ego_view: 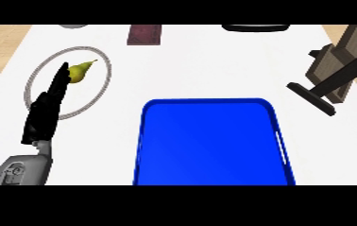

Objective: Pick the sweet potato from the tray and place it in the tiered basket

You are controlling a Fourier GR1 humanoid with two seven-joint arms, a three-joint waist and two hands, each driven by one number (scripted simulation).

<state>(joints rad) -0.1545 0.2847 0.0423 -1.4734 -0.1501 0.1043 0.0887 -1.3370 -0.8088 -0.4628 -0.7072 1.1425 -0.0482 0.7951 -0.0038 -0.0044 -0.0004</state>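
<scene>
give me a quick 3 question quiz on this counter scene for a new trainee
1. True or false: the blue tray has nothing lying on it.
2. Where is the yellow-green item?
A. on the tray
B. inside the rim of the round plate
C. beside the dark red block
3. Fill in: the left hand shows at the view's ____ side, with its fingers straight and their tips by the yellow-green item.

Key
1. True: only bare blue surface shows.
2. B: it lies within the rim, at the upper left.
3. left. The right hand is not in view.
</scene>
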